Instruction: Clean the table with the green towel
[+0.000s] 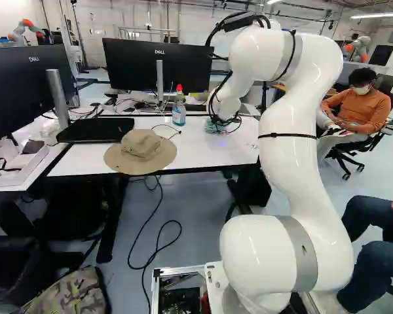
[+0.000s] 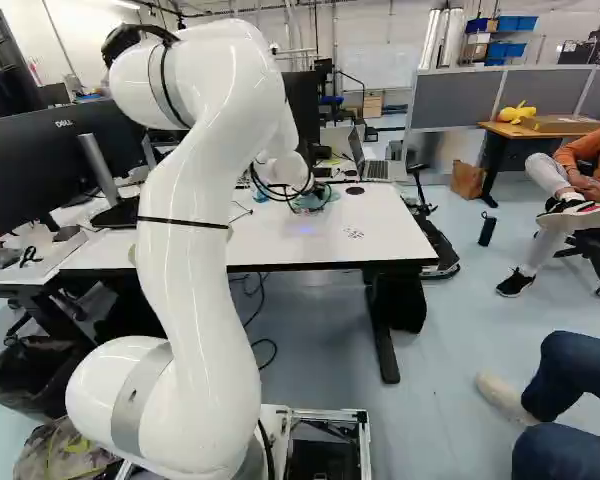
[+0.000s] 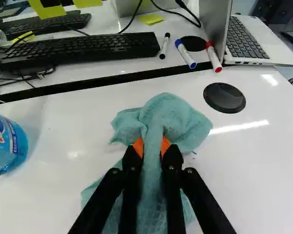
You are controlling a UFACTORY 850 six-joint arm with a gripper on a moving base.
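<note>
Arm: upright, folding over at its top
Wrist: 11 o'clock from the lowest joint, left base view
Gripper: tipped down, gripping
Pads: slightly apart, pressing from both sides

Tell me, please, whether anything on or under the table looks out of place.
Dark scribbles mar the white table near the towel, probably still needing a wipe. The hat sits at the table's front edge, odd on a surface to be cleaned, and a black cable lies loosely looped on the floor.
</note>
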